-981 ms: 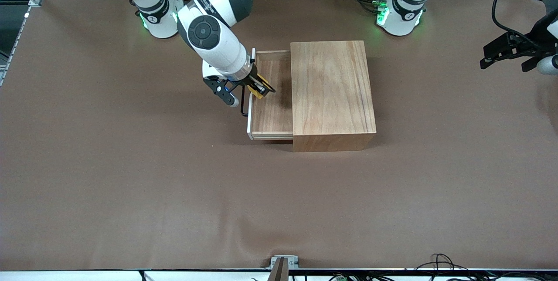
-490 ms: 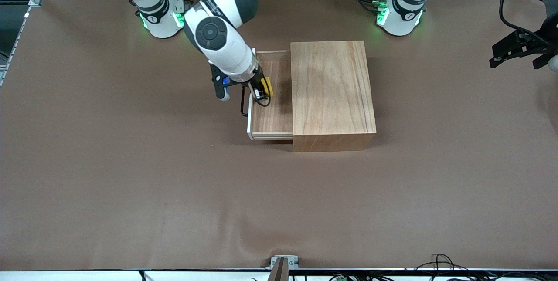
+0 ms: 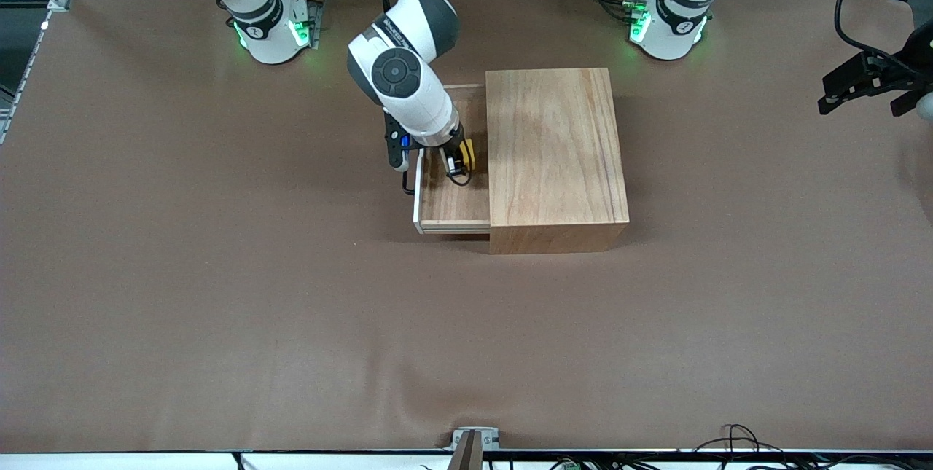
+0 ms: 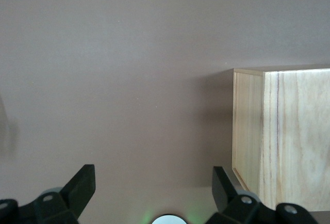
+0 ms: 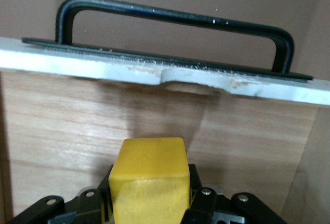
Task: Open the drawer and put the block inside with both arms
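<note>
Gripping the yellow block [image 5: 148, 178], my right fingers [image 3: 458, 161] hang over the open drawer [image 3: 453, 200] beside the wooden box [image 3: 554, 149]. My front and right wrist views show the black loop handle [image 5: 175, 25]. My left fingers [image 4: 149, 193], spread open, wait off the box's other end.

No text, label, brand, number or sign can be read on anything in these views.

yellow block [image 3: 469, 154] over open wooden drawer [image 3: 455, 197]
</note>
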Controlling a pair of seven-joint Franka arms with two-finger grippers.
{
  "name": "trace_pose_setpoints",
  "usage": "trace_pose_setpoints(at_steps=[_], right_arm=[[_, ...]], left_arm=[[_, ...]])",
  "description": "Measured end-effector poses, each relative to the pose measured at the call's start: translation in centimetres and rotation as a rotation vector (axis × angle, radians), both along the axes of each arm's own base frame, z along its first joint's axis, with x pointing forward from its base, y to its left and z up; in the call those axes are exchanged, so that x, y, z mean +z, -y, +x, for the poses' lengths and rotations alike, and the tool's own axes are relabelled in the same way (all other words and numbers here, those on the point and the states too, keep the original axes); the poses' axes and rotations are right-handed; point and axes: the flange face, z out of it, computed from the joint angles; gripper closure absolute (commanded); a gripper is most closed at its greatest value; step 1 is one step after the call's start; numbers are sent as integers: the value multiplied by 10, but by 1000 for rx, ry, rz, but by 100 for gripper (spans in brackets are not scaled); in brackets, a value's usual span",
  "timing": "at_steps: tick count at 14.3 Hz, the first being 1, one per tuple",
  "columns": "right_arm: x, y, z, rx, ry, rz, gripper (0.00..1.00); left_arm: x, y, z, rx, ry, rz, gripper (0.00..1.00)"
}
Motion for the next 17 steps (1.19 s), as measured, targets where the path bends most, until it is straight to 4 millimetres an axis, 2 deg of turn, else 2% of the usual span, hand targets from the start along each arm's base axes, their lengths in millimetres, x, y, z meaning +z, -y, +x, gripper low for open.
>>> trace_pose_setpoints(at_steps=[1, 3, 6, 8, 10, 13, 15, 17], right_arm=[[-3, 0, 0, -1, -2, -3, 1], [-5, 0, 1, -3, -4, -5, 0], [1, -1, 4, -8, 5, 3, 0], [13, -1, 11, -13, 14, 11, 0], [34, 4, 22, -17, 6, 12, 0], [83, 38, 47, 65, -22, 12, 0], [114, 78, 60, 186, -40, 21, 0], [140, 129, 77, 284, -39, 44, 0]], left_arm=[[0, 0, 0, 0, 0, 0, 0], [0, -3, 0, 6, -1, 0, 0], [-1, -22, 1, 43, -1, 0, 0], [-1, -31, 1, 60, -1, 0, 0], [-1, -31, 1, 59, -1, 0, 0], [-1, -28, 1, 59, -1, -2, 0], [-1, -26, 1, 57, -1, -2, 0], [-1, -26, 1, 56, -1, -2, 0]])
